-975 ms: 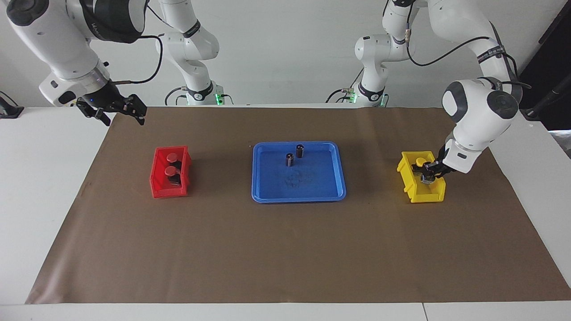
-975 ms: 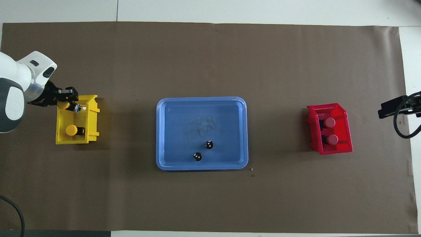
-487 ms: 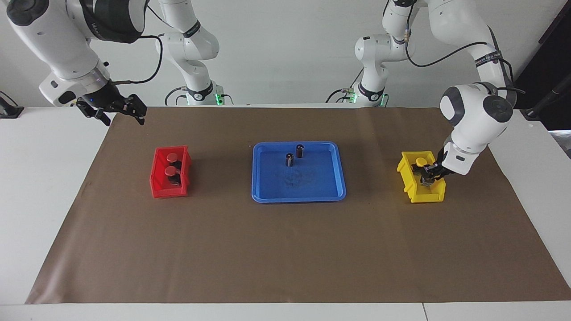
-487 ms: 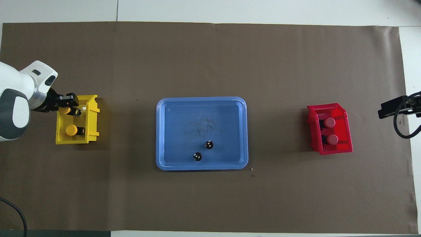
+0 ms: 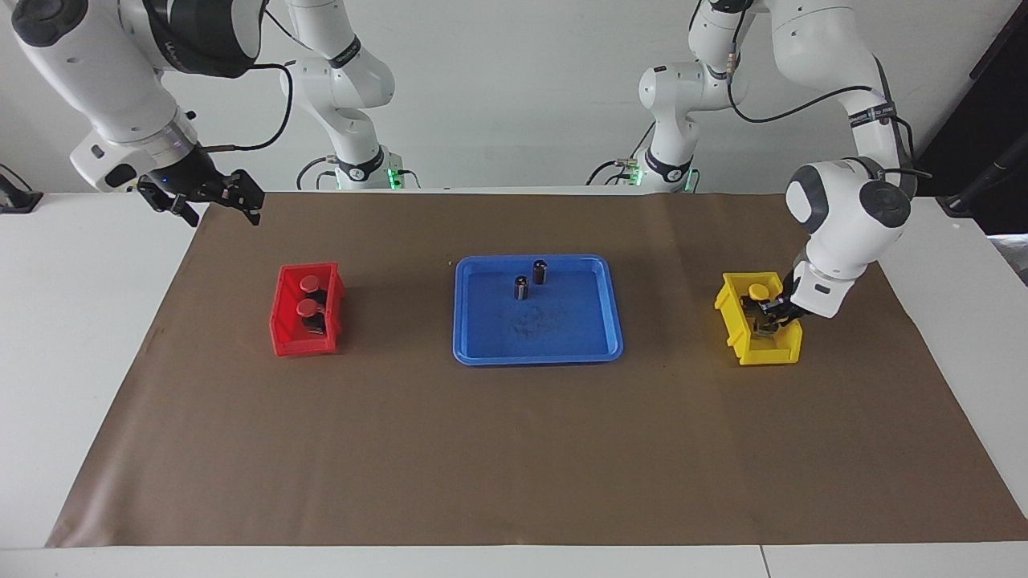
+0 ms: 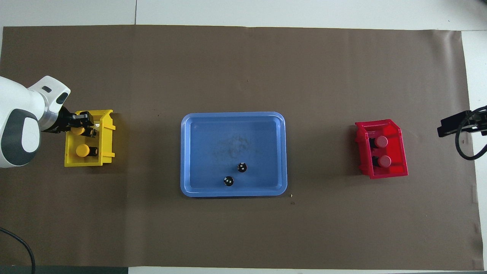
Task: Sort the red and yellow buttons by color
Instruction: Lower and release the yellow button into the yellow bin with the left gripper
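While inside the yellow plastic bin (image 5: 759,341), left gripper (image 6: 84,125) grips a round yellow-capped button (image 6: 78,131) | right gripper (image 5: 210,195) waits near the red plastic bin (image 5: 291,343), fingers open.

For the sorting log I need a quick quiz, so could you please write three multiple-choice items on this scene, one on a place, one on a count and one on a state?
1. Where are the two red buttons?
A. on the blue tray
B. in the red bin
C. in the yellow bin

2. How many dark cylinders stand on the blue tray?
A. two
B. three
C. four

3. Where is the left gripper?
A. over the red bin
B. over the blue tray
C. at the yellow bin

Key:
1 B, both red caps sit inside the red bin.
2 A, only two cylinders show there.
3 C, it is at the yellow bin, by a yellow button; the right gripper waits off the mat's edge.
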Controlling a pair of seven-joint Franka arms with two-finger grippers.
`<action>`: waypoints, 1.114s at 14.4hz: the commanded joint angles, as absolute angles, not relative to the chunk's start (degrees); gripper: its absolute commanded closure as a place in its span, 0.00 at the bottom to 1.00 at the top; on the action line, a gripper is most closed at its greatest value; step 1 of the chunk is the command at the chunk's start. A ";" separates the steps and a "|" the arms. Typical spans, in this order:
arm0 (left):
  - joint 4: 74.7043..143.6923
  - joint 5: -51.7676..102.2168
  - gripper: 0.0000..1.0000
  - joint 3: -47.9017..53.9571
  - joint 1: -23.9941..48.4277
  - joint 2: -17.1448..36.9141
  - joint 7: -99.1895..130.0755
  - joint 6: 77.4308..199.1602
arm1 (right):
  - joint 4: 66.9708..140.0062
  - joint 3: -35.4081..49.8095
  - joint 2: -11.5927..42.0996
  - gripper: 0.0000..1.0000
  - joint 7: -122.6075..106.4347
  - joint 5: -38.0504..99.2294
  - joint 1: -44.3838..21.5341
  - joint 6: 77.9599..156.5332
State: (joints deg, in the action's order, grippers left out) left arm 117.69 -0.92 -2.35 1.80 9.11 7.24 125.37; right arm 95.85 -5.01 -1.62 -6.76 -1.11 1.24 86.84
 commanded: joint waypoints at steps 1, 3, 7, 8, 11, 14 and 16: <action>119.71 -2.29 0.91 -2.20 1.94 8.09 8.79 127.26 | 96.50 -4.66 -2.37 0.00 -6.24 -0.88 1.67 87.10; 121.45 -2.29 0.91 -2.20 1.67 8.00 8.88 129.27 | 96.50 -4.66 -2.37 0.00 -6.24 -0.88 1.67 87.10; 122.60 -2.11 0.91 -2.20 2.20 8.09 10.19 130.16 | 96.50 -4.66 -2.37 0.00 -6.24 -0.88 1.67 87.10; 122.61 -2.11 0.91 -2.20 2.20 8.09 10.28 130.17 | 96.50 -4.66 -2.37 0.00 -6.24 -0.88 1.67 87.10; 122.61 -2.11 0.90 -2.11 2.29 8.09 10.37 130.17 | 96.50 -4.66 -2.37 0.00 -6.24 -0.79 1.67 87.10; 122.61 -1.93 0.89 -2.11 2.46 8.09 10.28 130.17 | 96.50 -4.57 -2.37 0.00 -6.24 -0.88 1.67 87.10; 122.61 -1.93 0.89 -2.11 2.37 8.09 10.28 130.08 | 96.50 -4.66 -2.37 0.00 -6.24 -0.88 1.67 87.10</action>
State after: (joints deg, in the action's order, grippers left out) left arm 120.92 -0.92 -2.05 1.93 9.08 8.91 128.72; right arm 95.85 -5.01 -1.62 -6.76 -1.11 1.24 86.84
